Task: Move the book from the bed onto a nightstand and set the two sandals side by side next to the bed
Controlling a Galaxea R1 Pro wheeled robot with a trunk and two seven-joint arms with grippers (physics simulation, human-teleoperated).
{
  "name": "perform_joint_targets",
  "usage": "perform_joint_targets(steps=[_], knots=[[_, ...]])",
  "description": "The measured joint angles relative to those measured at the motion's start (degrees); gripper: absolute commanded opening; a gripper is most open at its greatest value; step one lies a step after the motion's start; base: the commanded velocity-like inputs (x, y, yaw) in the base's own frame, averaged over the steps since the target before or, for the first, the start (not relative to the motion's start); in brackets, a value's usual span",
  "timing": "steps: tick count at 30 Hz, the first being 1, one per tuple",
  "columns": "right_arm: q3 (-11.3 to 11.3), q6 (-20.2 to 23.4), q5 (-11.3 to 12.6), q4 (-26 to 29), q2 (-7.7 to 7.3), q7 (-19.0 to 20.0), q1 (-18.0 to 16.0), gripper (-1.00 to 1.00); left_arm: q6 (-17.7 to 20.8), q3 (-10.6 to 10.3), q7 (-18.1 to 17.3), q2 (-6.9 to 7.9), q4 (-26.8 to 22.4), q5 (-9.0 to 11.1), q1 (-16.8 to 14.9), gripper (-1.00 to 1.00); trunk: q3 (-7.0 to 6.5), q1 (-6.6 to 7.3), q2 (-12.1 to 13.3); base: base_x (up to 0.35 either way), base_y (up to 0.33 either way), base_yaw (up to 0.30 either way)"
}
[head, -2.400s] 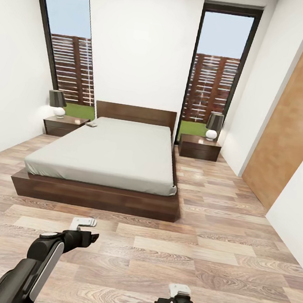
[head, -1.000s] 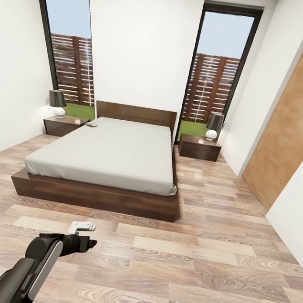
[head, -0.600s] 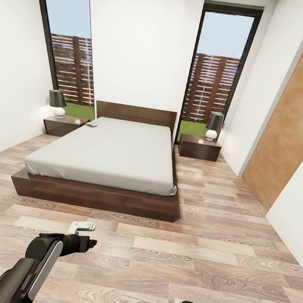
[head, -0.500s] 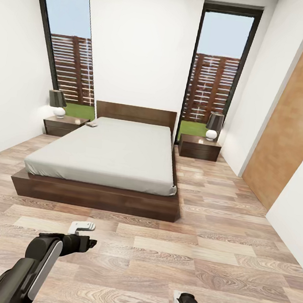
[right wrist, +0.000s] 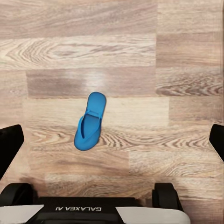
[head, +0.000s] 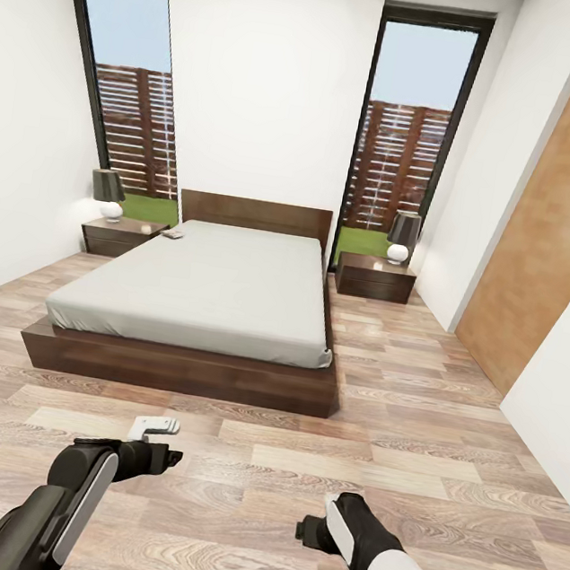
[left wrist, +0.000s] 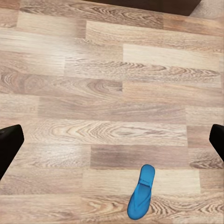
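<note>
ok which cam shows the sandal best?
Right wrist view: the sandal lies whole on the wood floor, midway between the fingers. Left wrist view has it near the frame edge. In the head view I can't make it out.

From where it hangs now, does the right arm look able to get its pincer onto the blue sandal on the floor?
Probably yes: the right pincer hangs open above the sandal, which lies flat on bare floor with nothing between them.

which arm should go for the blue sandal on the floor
Probably the right. In the right wrist view the sandal lies on the wood floor near the middle, between the open fingers. In the left wrist view it sits near the picture's edge. Both grippers are open and empty.
</note>
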State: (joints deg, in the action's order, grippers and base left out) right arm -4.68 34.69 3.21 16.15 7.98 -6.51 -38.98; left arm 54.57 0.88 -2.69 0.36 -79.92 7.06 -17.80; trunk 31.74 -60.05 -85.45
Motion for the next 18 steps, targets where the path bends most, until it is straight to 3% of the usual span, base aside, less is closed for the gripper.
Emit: perform_joint_targets(steps=[11,18], knots=[[-0.06,0.21,0.05,0.09,0.25,0.52,-1.51,1.0,0.08,0.02,0.0,0.06,-0.31,-0.03,-0.08,1.0,0.0,0.0,0.0,0.0,0.0,0.0],[0.01,-1.31,0.04,-0.02,1.22,0.85,-1.64,1.0,0.09,-0.02,0.0,0.07,-0.36,-0.03,-0.09,1.0,0.0,0.0,0.0,0.0,0.0,-0.005]])
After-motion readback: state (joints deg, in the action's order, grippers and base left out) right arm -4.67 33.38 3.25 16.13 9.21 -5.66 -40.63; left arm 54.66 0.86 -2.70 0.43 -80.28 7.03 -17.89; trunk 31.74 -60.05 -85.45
